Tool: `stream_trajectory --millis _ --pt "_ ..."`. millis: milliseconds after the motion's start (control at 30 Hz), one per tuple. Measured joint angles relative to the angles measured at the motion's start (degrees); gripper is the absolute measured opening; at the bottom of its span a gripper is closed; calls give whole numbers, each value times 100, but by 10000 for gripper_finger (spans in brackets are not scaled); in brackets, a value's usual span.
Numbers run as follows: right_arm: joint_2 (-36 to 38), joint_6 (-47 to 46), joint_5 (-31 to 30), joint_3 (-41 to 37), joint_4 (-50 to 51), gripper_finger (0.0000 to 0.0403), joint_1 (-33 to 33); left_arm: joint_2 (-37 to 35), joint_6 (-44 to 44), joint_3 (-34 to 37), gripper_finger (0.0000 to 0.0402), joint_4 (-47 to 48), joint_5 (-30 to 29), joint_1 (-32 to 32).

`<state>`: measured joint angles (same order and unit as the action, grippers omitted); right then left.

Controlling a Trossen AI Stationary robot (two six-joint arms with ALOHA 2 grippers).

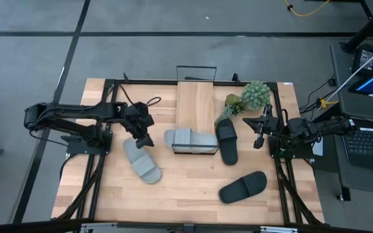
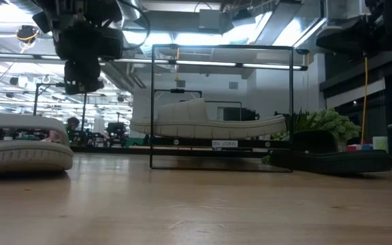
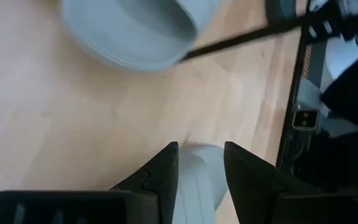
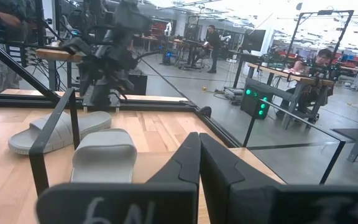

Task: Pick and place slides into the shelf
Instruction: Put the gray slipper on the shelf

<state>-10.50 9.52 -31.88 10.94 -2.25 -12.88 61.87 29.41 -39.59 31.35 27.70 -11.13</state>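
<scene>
Your left fingers [image 1: 143,141] hang partly spread, empty, above the heel of a light grey rubber slide [image 1: 142,160] on the wooden counter [image 1: 186,188]. A second grey slide [image 1: 191,138] sits in the black-wire, plank-topped shelf [image 1: 195,103] beyond them. Your right fingers [image 1: 258,142] are closed, empty, beside a black slide [image 1: 226,140].

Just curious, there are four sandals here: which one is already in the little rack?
One light grey slide lies inside the shelf. The other grey slide and both black slides lie on the tabletop.
</scene>
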Motion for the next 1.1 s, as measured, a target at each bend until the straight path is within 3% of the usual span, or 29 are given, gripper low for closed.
stream_trajectory --millis 233,533,800,1100 --pt "0 -39 3 0 110 10 -2 0 468 0 119 24 -679 915" --pt "-205 -37 197 0 129 10 0 2 1716 0 119 463 -1784 2050" --pt "-258 -26 195 0 13 10 0 3 2393 0 119 726 -2447 2407" --pt "-262 -24 195 0 18 10 0 12 2605 0 119 937 -2656 2524"
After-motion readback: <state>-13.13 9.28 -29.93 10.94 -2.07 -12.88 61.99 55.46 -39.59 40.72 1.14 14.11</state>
